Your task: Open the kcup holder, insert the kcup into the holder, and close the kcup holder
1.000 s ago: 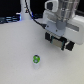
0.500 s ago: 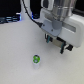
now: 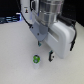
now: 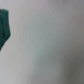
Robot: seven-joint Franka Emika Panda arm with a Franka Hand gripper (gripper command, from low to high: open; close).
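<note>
The kcup, a tiny pod with a bright green top, sits upright on the pale table in the exterior view. My gripper hangs just above it and a little to the exterior view's right, with its dark fingers apart and nothing between them. The kcup holder is mostly hidden behind my arm. Only a dark edge shows at the exterior view's right, and its drawers cannot be made out. The wrist view is blurred, showing pale table and a dark teal shape at one edge.
Dark objects and a small blue-topped item stand at the back on the exterior view's left. The arm's white body fills the upper right of the exterior view.
My arm has shifted a little to the exterior view's left, bringing the gripper closer to the kcup. The kcup has not moved.
</note>
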